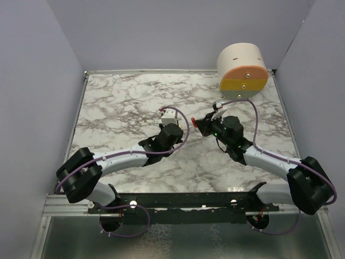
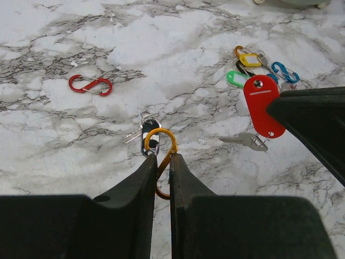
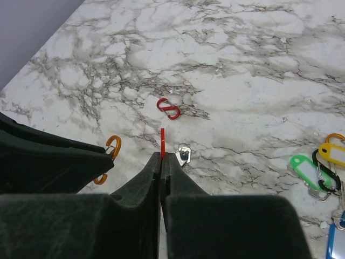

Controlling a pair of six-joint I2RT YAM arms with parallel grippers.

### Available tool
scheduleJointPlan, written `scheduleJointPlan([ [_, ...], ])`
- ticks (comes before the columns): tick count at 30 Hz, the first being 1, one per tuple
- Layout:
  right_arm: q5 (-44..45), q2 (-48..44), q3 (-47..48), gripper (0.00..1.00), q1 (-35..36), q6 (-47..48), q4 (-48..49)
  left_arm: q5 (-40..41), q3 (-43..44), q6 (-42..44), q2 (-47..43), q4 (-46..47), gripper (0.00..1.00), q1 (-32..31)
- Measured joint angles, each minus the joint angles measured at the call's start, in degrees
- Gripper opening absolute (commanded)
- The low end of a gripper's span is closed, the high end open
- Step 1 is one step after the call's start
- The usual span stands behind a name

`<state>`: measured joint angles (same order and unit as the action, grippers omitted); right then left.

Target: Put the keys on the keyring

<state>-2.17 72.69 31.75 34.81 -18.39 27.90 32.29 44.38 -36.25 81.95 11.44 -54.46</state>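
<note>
The left gripper (image 2: 164,159) has its two fingers pressed together on the lower end of the orange clip (image 2: 160,130). The upper loop of the clip projects beyond the fingertips. A black clip (image 2: 150,144) lies on the table beyond this loop, and a small key (image 2: 133,136) lies beside the black clip.

The right gripper (image 3: 161,156) is clamped on the red tag (image 3: 162,141). In the right wrist view the tag is seen edge-on, as a thin red strip standing up between the closed fingertips. In the left wrist view the flat face of the tag is visible. A silver key (image 2: 243,141) is attached by a small ring at the lower end of the tag.

The red tag and the orange clip are near each other but apart. Seen from the left wrist, the tag is to the right of the clip. In the top view both grippers meet over the middle of the table.

A red S-shaped clip (image 2: 90,84) lies alone on the table, well apart from the rest. The remaining keys lie in a bunch on the right half of the table. The bunch comprises a green tag (image 3: 303,167), a yellow tag (image 3: 331,154), a blue tag (image 3: 337,243) and a blue clip (image 2: 284,72).

A cream drum (image 1: 240,59) with an orange and yellow face stands at the far right corner of the table.
</note>
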Motion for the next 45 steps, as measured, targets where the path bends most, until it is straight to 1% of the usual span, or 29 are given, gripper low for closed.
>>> scheduleJointPlan([
  [11, 1.3, -0.1, 0.0, 0.01, 0.0, -1.4, 0.0, 0.1, -0.5, -1.8, 0.3, 0.5, 0.00, 0.0],
  [20, 2.4, 0.1, 0.0, 0.01, 0.0, -2.8, 0.3, 0.5, -0.1, -3.1, 3.4, 0.8, 0.00, 0.0],
  [30, 2.8, 0.1, 0.0, 0.01, 0.0, -2.8, 0.2, 1.2, -0.5, -4.6, 5.3, -5.3, 0.08, 0.0],
  [38, 2.8, 0.0, 0.0, 0.01, 0.0, -2.3, 0.2, 1.6, -1.6, -5.3, 7.5, -9.6, 0.12, 0.5],
  [41, 2.8, 0.1, 0.0, 0.01, 0.0, -2.3, 0.2, 1.6, -1.9, -5.3, 8.1, -10.1, 0.15, 1.1],
  [44, 2.8, 0.1, 0.0, 0.01, 0.0, -2.3, 0.2, 1.4, -2.2, -5.2, 8.5, -10.2, 0.21, 1.8],
  [45, 2.8, 0.1, 0.0, 0.01, 0.0, -2.3, 0.2, 1.1, -2.2, -5.2, 8.7, -10.2, 0.25, 2.0],
])
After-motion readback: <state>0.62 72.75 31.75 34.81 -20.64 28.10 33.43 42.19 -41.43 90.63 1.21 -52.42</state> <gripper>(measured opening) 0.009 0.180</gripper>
